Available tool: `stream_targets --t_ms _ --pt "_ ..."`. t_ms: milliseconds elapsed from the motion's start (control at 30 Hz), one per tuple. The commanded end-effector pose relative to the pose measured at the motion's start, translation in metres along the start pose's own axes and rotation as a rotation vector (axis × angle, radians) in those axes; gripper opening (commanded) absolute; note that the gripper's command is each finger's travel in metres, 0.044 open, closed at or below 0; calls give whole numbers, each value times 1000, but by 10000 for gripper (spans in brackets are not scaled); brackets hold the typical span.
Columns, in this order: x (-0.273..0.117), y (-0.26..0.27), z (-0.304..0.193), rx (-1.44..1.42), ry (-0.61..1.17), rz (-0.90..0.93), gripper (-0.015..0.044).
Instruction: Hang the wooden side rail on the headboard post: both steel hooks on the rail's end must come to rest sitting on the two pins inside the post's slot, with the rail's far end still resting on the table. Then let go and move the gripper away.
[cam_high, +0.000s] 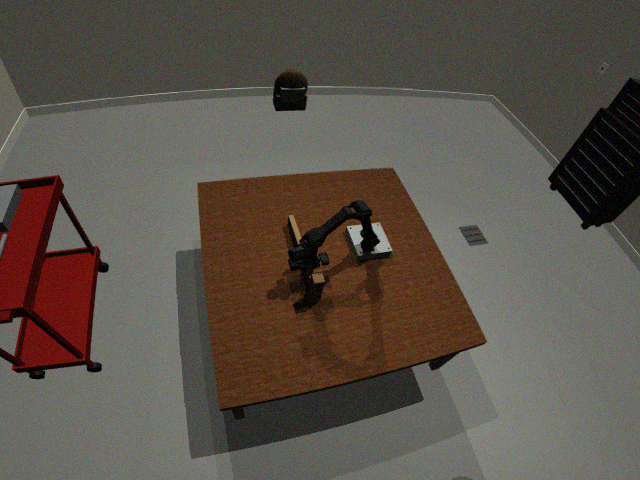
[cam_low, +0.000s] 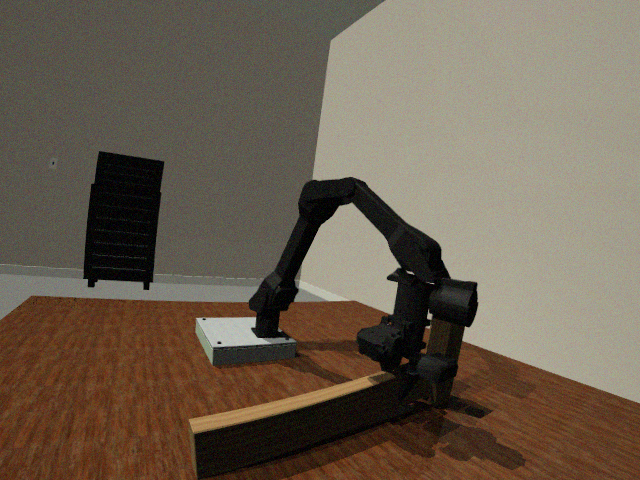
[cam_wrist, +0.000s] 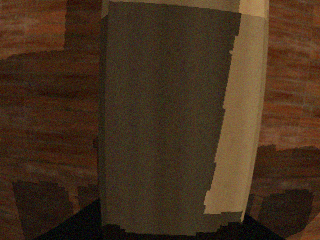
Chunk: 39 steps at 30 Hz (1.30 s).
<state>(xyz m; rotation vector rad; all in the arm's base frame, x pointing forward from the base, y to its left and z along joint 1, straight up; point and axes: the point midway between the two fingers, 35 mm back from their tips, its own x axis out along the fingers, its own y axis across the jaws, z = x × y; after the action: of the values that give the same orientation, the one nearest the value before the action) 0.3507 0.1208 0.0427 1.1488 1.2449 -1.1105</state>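
Observation:
The wooden side rail (cam_high: 294, 227) (cam_low: 289, 413) (cam_wrist: 165, 125) runs toward the headboard post, its far end low at the table surface. My gripper (cam_high: 309, 260) (cam_low: 405, 381) points down and is shut on the rail near its post-side end. In the wrist view the rail fills the middle, mostly in shadow, with dark finger parts at the bottom corners. The upright wooden post (cam_high: 317, 279) (cam_low: 445, 346) stands right beside the gripper and is partly covered by the arm. The steel hooks, slot and pins are hidden, so I cannot tell whether the hooks sit on the pins.
The arm's white base plate (cam_high: 383, 246) (cam_low: 222, 326) is on the brown table (cam_high: 248, 335) (cam_low: 103, 387). The arm arches from it over to the rail and post. A red cart (cam_high: 56, 304) and a dark cabinet (cam_high: 594, 170) (cam_low: 124, 222) stand away from the table.

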Motion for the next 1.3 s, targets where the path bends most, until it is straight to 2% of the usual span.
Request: stream_targets --t_ms 0,1267 --pt "0 0 -2 4 2 3 0" --pt "-2 2 -5 4 3 4 0"
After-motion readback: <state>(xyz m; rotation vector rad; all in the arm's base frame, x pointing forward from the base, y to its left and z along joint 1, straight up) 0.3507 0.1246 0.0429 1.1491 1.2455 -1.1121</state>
